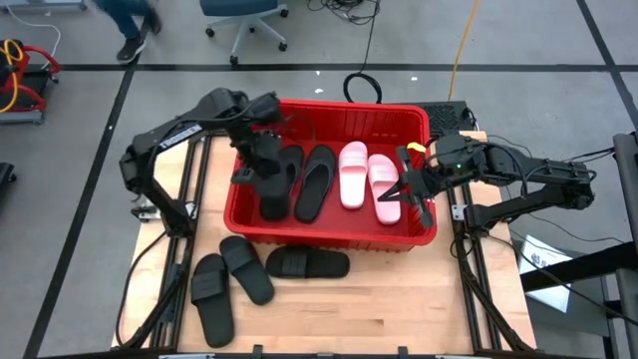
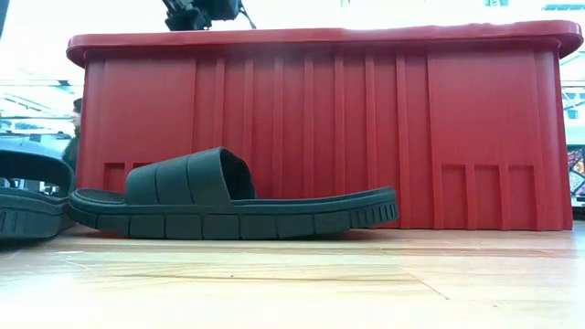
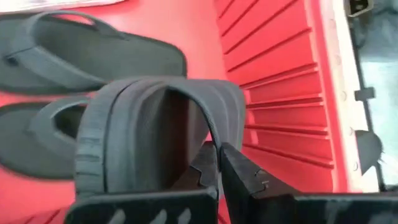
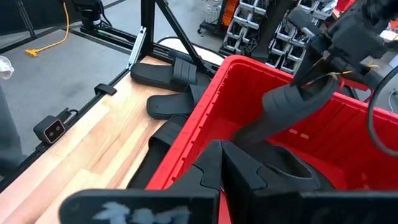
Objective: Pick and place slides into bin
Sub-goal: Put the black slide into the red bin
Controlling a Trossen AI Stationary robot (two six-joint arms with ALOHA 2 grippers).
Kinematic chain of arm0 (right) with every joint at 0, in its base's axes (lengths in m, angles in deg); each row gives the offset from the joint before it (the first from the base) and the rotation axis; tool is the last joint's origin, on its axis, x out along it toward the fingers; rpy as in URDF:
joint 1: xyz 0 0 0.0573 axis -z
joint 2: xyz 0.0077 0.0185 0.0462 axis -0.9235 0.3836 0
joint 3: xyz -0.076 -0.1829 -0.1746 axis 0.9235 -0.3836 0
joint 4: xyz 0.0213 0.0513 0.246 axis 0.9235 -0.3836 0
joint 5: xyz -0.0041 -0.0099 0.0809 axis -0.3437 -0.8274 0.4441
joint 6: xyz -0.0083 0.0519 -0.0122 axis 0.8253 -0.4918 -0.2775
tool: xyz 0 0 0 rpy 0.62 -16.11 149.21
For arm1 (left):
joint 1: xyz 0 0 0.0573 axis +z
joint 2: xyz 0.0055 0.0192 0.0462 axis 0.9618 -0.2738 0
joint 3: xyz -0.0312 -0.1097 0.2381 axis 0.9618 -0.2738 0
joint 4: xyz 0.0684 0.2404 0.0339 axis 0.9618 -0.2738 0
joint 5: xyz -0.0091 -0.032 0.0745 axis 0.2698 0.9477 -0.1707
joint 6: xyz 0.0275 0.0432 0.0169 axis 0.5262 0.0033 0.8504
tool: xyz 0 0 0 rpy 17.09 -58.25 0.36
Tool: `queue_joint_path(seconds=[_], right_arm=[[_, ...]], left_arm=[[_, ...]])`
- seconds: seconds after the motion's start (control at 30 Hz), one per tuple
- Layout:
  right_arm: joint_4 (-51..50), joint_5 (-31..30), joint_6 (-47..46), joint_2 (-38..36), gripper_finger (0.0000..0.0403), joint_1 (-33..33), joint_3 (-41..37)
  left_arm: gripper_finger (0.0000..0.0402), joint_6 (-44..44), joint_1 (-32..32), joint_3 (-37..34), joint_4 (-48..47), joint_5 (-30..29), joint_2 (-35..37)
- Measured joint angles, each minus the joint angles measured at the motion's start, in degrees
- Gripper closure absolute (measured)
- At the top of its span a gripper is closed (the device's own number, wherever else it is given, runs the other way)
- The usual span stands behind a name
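Red bin (image 1: 419, 231) in the frame's centre holds five slides: three black (image 1: 317, 182), two pink (image 1: 354, 175). Left gripper (image 1: 261, 163) pinches the leftmost black one (image 1: 272, 189). Three black slides (image 1: 306, 263) sit lower left. Right gripper (image 1: 411, 189), fingers clenched empty, hovers over the bin's right side.

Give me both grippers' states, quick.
Left gripper: shut on a black slide, over the red bin.
Right gripper: empty, jaws together, over the bin's right end near the pink slides.
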Motion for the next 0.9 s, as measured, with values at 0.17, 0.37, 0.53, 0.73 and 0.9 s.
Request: queue_joint_path(seconds=[0.17, 0.37, 0.53, 0.73, 0.9], right_arm=[[0.00, 0.01, -0.06, 0.00, 0.0403, 0.00, 0.00], [-0.01, 0.02, -0.02, 0.00, 0.0403, 0.00, 0.00], [-0.13, 0.02, -0.02, 0.02, 0.0403, 0.00, 0.00], [-0.22, 0.02, 0.00, 0.02, 0.0403, 0.00, 0.00], [-0.22, 0.03, 0.02, 0.02, 0.0403, 0.00, 0.00]], left_arm=[[0.0402, 2.33, -0.01, 0.00, -0.03, 1.02, -3.53], [0.0401, 4.74, 0.23, 0.00, 0.09, 0.93, -7.08], [0.0401, 4.98, 0.82, 0.24, 0.57, -5.01, -9.56], [0.0401, 4.94, 2.61, 0.12, 3.52, -6.48, -10.03], [0.0401, 3.31, 4.64, -0.05, 6.35, -6.86, -9.89]])
